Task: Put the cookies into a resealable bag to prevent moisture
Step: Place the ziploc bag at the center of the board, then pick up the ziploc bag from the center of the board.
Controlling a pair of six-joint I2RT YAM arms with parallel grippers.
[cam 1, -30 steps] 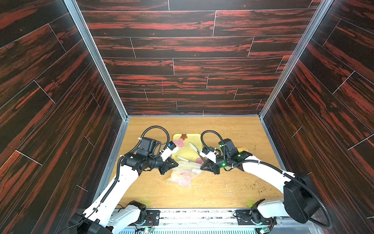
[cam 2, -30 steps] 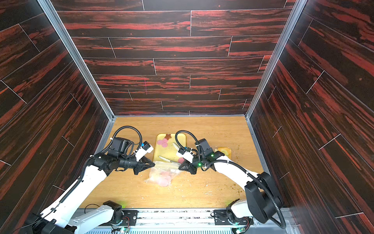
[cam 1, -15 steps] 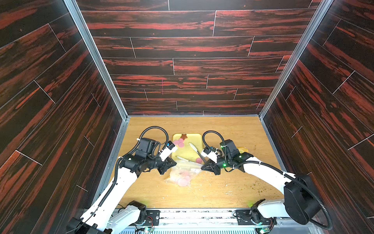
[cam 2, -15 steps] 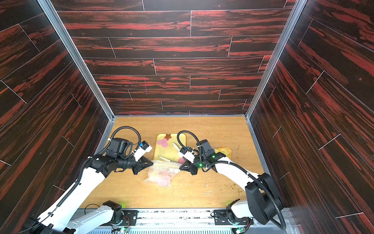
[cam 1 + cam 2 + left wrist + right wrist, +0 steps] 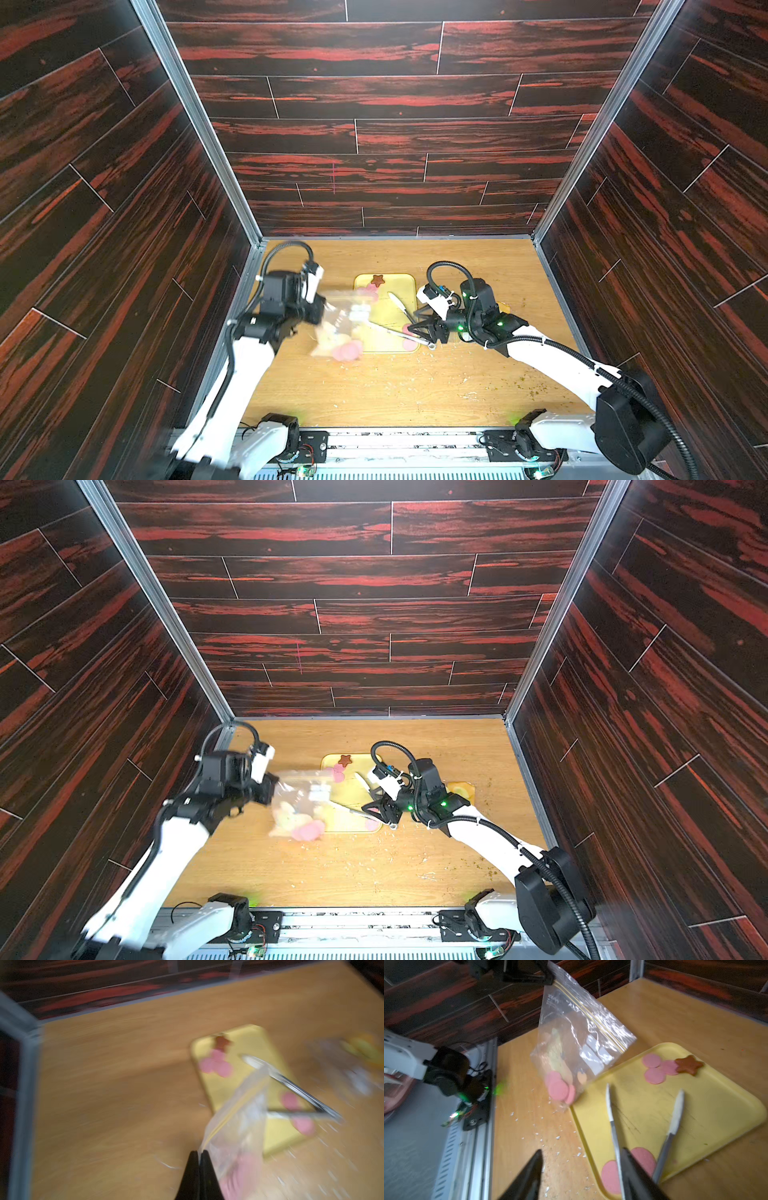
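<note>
Top views: your left gripper pinches the resealable bag by a corner so it hangs open-side up beside the yellow tray. Left wrist: jaws clamped on its edge. Right wrist: right gripper jaws apart over the tongs; some cookies bagged, others on the tray.

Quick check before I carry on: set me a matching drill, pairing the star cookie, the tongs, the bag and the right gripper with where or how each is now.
Things:
1. star cookie
2. tongs
3. bag
4. right gripper

States:
A. jaws apart
B. hanging from the shut left gripper, with bagged pink cookies inside
C. lying on the yellow tray, arms spread
D. on the tray, beside loose pink cookies

Pairs: 1-D, 2-C, 3-B, 4-A
</note>
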